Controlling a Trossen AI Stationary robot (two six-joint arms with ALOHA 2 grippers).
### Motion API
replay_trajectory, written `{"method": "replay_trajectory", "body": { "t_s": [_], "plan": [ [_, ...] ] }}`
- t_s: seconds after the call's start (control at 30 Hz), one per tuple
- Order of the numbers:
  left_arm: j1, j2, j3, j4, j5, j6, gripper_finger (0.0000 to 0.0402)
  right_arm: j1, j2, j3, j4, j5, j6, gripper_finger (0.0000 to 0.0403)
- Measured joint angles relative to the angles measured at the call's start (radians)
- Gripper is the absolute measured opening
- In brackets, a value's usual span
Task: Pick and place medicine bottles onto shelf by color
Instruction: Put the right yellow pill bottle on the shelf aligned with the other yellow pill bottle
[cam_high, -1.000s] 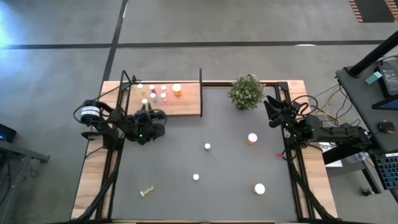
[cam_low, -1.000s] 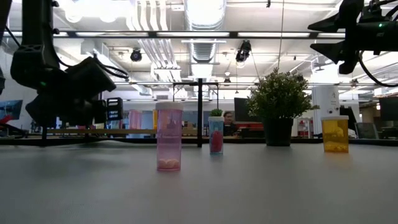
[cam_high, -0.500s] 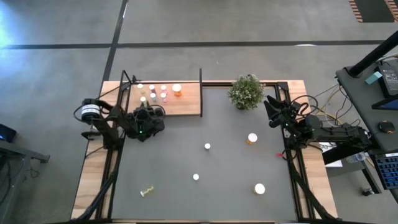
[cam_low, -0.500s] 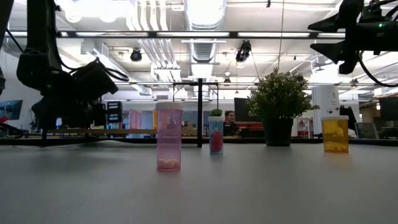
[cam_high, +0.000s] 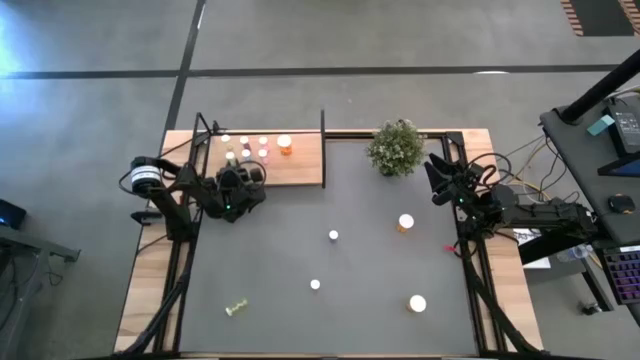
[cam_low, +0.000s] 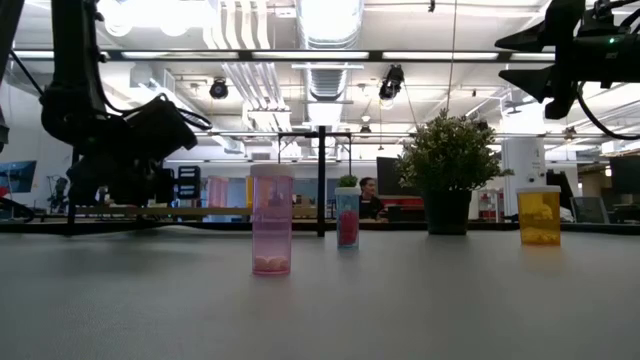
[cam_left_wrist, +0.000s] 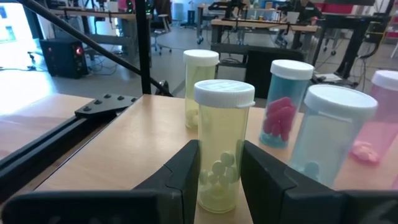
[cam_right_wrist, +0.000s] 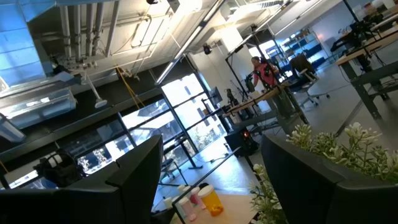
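Yellow-green translucent medicine bottle with a white cap (cam_left_wrist: 222, 146), holding small pale pills, is pinched upright between the two dark fingers (cam_left_wrist: 180, 180) of the left gripper (cam_high: 243, 180), over the light-wood shelf board with thin black posts (cam_high: 300, 165) at the table's far left corner. The left arm is stretched in from the table's left edge, its wrist low at the shelf's front edge. Just beyond the held bottle are seen a second yellow-green bottle (cam_left_wrist: 200, 87), a bluish bottle with pink pills (cam_left_wrist: 286, 102), a nearer bluish bottle (cam_left_wrist: 328, 140) and a pink bottle (cam_left_wrist: 379, 118), all upright with white caps. On the dark grey tabletop (cam_high: 330, 320) are seen a pink bottle (cam_low: 272, 218), a small bluish bottle (cam_low: 347, 217), an orange bottle (cam_low: 539, 214) and a bushy green potted plant (cam_high: 396, 147). The right gripper (cam_high: 437, 180) is held raised near the plant, its fingers spread apart. No writing can be read.
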Motion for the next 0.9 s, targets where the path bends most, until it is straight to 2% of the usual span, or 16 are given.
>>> {"method": "replay_trajectory", "body": {
  "t_s": [0.9],
  "plan": [
    [0.065,0.0,0.005,-0.03,0.004,-0.005,0.0084,0.0,0.0,0.0,0.0,0.0,0.0,0.026]
  ]
}}
